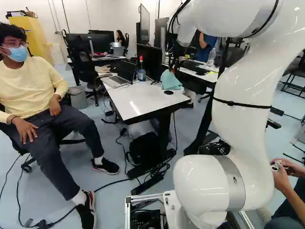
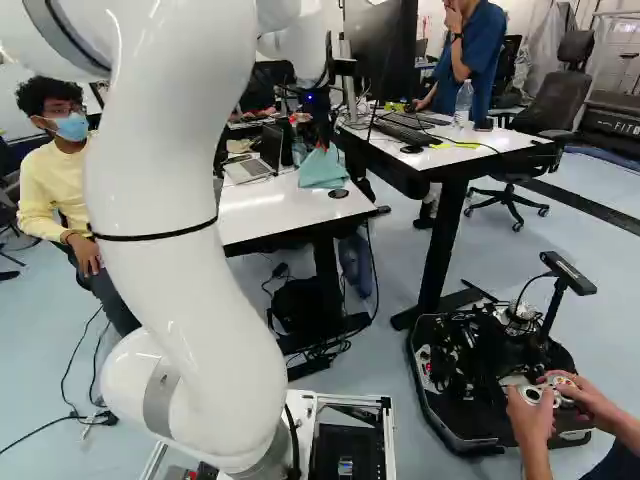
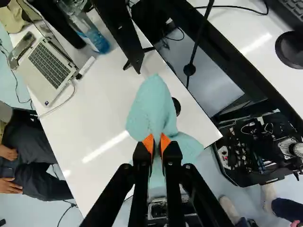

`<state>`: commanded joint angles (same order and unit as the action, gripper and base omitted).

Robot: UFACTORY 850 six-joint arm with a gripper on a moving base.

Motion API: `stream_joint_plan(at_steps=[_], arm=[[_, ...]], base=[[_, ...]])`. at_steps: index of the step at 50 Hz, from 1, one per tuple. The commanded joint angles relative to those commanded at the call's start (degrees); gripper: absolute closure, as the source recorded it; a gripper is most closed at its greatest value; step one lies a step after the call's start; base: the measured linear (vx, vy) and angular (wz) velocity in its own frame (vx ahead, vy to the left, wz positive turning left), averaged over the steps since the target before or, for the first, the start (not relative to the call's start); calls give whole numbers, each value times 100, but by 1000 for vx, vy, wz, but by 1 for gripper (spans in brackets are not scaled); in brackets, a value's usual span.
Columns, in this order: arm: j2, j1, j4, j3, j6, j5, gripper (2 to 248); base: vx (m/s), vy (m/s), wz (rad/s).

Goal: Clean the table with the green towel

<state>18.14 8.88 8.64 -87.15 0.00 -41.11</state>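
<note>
Green towel (image 3: 150, 106): here it is, hanging above the white surface (image 3: 104, 113), near the corner closest to the arm, a soft peak rising right into the grip
Claw (image 2: 322, 140): clamped on the green towel, and look at that, orange pads (image 3: 149, 142) pressing the cloth from both sides, folds spilling out ahead and beside
White arm (image 1: 243, 95): reaching forward from the base, its far end over the surface, right above the cloth
Black disc (image 3: 177, 106): set in the surface just beside the towel, partly covered by it in the wrist view
Monitor (image 1: 149, 55): black, standing on the surface beyond the towel
Bottle (image 3: 97, 40): blue low down, red cap up top in the left base view, upright between laptop and monitor
Laptop (image 3: 49, 66): open, well apart from the towel, with a white cable (image 3: 61, 105) curling next to it
Second desk (image 2: 490, 152): over at the right of the right base view, carrying a keyboard (image 2: 405, 130), a mouse (image 2: 411, 149) and a clear bottle (image 2: 463, 100)
Seated person (image 1: 35, 88): at the left of the left base view, beside the surface, hands on the legs
</note>
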Motion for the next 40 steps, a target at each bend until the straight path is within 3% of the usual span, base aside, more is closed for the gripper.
stream_joint_plan(at_steps=[16,40], arm=[[340,86,0,-417,0,-169,206],[514,289,0,-635,0,-290,206]], base=[[0,0,0],[0,0,0]])
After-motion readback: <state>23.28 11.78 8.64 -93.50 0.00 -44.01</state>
